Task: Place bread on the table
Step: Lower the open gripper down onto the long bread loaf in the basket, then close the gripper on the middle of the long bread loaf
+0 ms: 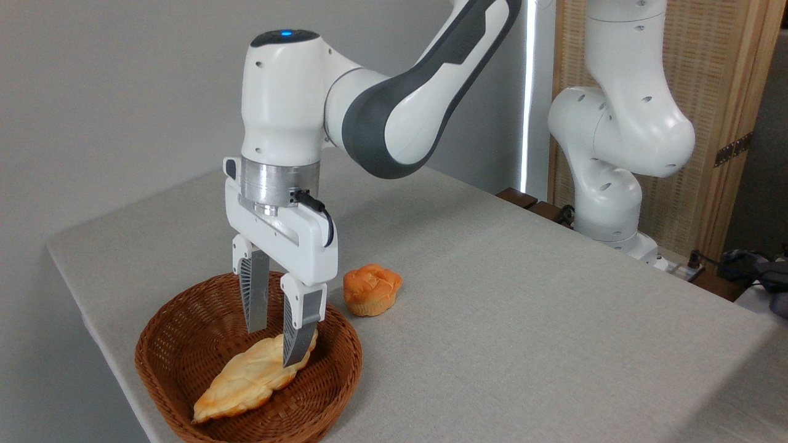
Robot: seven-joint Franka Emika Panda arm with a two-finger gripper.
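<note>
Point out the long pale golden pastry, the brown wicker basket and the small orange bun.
long pale golden pastry (246,378), fixed camera, middle of its top.
brown wicker basket (341,363), fixed camera, right rim.
small orange bun (371,287), fixed camera, top.

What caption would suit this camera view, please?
Claw straddling the bread in a wicker basket.

The surface (523,320) is covered with light grey cloth. On it stand a brown wicker basket (184,344) near the left edge and a small orange bun (372,289) just beside it.

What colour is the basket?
The basket is brown woven wicker, shown in the fixed camera view.
</note>
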